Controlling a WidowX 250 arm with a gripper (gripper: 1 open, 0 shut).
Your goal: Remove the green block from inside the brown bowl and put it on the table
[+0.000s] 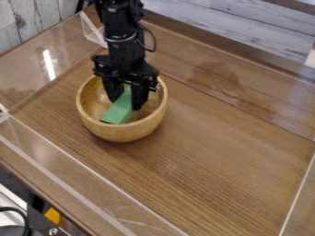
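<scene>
Fingers: my fingers (pixel 127 90) are pointing straight down into the brown bowl (pixel 121 123), clenched on the green block (pixel 120 112) at its upper end.
Block: it is leaning tilted against the bowl's inside, lower end resting on the bottom.
Reason: I am gripping the raised end because it is reachable inside the bowl.
Worktop: the worktop (pixel 222 129) beside the bowl is offering room for setting it down.

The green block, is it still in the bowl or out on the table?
In. The green block lies inside the brown bowl, with the fingers around its upper end.
</scene>
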